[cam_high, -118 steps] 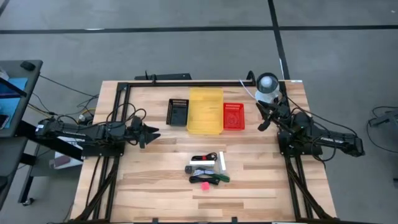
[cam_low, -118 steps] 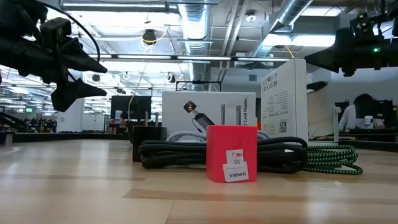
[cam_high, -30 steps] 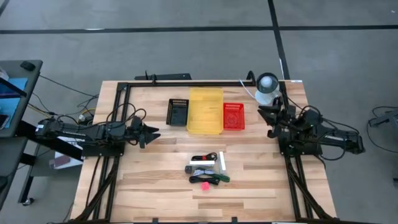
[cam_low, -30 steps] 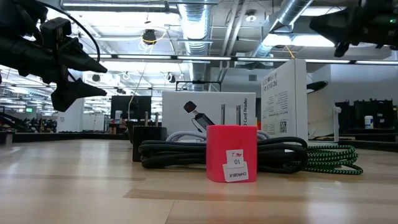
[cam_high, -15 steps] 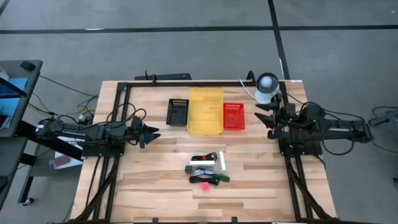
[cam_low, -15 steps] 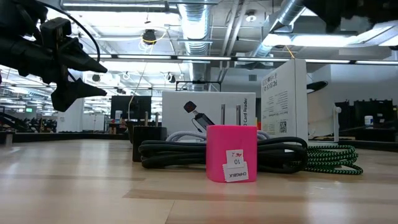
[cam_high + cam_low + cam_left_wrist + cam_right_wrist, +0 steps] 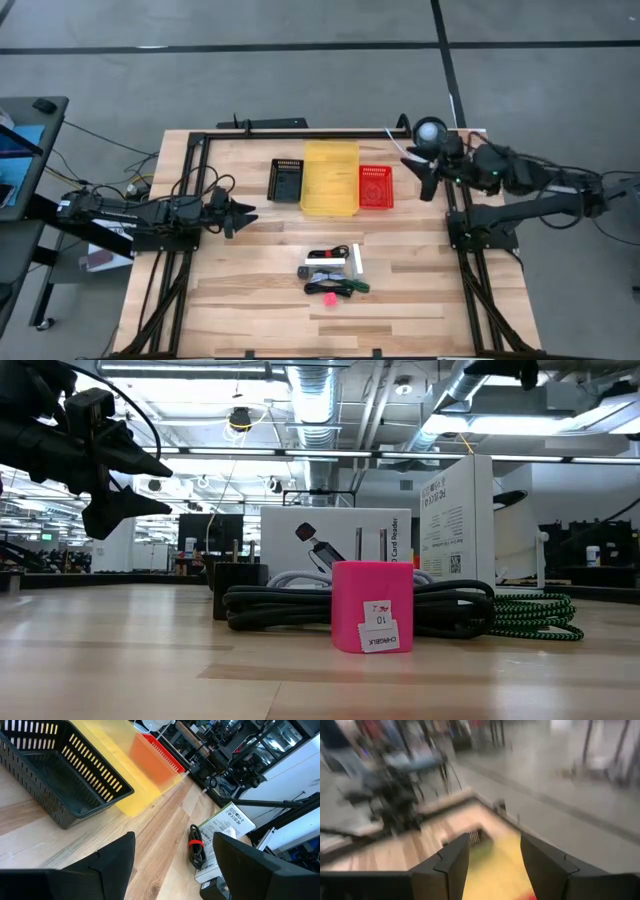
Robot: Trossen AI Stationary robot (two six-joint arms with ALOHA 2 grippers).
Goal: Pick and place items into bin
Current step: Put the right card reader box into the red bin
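Observation:
The items lie in one pile on the wooden table (image 7: 240, 300), toward its near edge. They are white flat boxes (image 7: 354, 261), coiled black cables (image 7: 329, 288), a green cable (image 7: 359, 287) and a small pink block (image 7: 329, 298). In the low view the pink block (image 7: 372, 606) stands in front of the black cables (image 7: 290, 605), with the white boxes (image 7: 335, 540) behind them. My left gripper (image 7: 248, 217) is open and empty, above the table left of the pile. My right gripper (image 7: 421, 176) is open and empty, raised just right of the red bin (image 7: 376, 187).
Three bins stand in a row at the far middle: a black one (image 7: 286, 180), a larger yellow one (image 7: 330, 178) and the red one. A white round lamp-like object (image 7: 431, 131) sits at the far right corner. A dark frame rail (image 7: 300, 134) runs along the far edge.
My right gripper has risen and swung toward the table's far edge and a little left, toward the red bin. In the low view it has climbed almost out of the top of the picture. The items have not moved.

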